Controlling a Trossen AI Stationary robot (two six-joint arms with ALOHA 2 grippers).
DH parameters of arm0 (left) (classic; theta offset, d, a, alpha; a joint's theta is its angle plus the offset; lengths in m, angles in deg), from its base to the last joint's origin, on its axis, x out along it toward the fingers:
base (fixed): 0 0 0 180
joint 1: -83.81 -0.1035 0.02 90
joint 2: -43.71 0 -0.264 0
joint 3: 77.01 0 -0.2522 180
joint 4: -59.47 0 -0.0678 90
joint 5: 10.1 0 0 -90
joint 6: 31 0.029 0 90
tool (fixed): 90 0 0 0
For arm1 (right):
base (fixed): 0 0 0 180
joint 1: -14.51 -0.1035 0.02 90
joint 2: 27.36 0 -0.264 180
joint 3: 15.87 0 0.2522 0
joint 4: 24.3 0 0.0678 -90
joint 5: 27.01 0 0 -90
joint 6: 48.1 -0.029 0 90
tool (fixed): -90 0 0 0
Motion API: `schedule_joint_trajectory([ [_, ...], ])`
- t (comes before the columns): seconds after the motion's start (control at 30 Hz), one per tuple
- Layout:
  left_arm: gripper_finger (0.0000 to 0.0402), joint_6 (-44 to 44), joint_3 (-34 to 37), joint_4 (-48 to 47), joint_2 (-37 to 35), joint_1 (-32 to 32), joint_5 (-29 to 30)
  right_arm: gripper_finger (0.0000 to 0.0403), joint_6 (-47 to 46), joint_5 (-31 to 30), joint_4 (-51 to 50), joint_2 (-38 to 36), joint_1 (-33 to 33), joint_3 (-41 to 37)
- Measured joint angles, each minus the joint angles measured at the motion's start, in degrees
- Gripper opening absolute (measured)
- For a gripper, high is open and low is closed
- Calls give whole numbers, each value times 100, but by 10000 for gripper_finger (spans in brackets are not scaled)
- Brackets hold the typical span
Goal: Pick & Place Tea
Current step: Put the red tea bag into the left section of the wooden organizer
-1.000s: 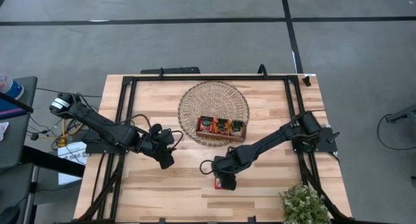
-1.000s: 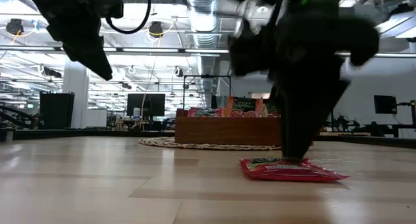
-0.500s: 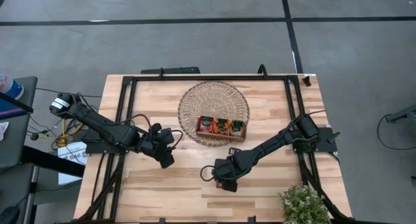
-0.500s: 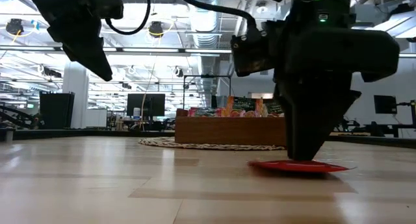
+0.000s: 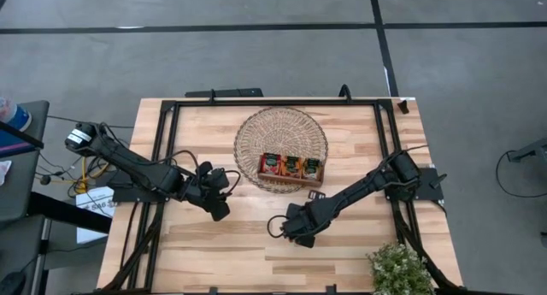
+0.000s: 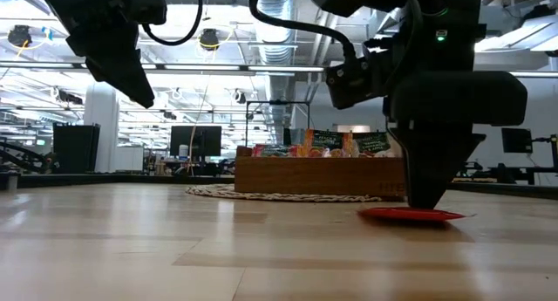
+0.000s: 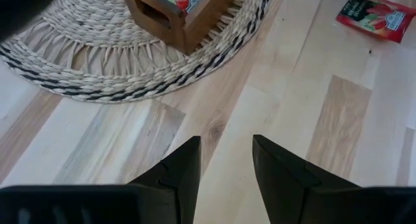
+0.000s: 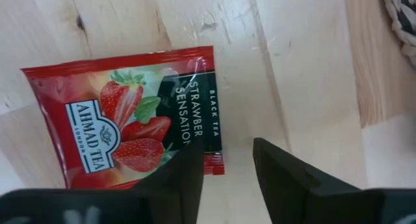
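One red tea sachet (image 8: 123, 136) with a strawberry picture and a black band lies flat on the wooden table (image 5: 231, 261), near its front middle. It also shows in the low view (image 6: 410, 215). My right gripper (image 8: 227, 175) stands over it pointing down, fingers open, and hides it in the high view (image 5: 299, 231). More tea sachets stand upright in the brown wooden tray (image 5: 291, 168), which sits on a round woven mat (image 5: 282, 128). My left gripper (image 5: 218, 211) hangs open above the table, left of the mat, with nothing between its fingers (image 7: 224, 165). My right gripper comes at the sachet from above, pointing down. One fingertip (image 8: 188, 175) sits on the sachet's black-banded end (image 8: 207, 143), near a corner. The other finger (image 8: 286, 178) stands past that edge over bare wood. The sachet lies flat on the table (image 6: 410, 215).
A small green plant (image 5: 400, 269) stands at the table's near right corner. Black frame rails (image 5: 273, 103) run along the far, left and right edges. Bare wood lies between the two grippers and along the front edge.
My right gripper has tipped more upright and sunk onto the sachet. The sachet lay puffed up a second ago and is now pressed flat on the wood.
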Motion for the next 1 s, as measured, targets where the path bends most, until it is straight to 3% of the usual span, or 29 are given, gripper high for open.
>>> schedule_joint_trajectory([
  [0.33, 131, -2, 0, 53, 0, 0, 0, 9, -152, 100, -11, 0, 0, -9],
  [0.63, 131, -2, 0, 125, 0, 0, 0, 1, -296, -69, -225, -128, -37, -45],
  [1.0, 131, 74, 0, 266, 0, 0, 4, 0, -407, -609, -500, -827, -158, -31],
])
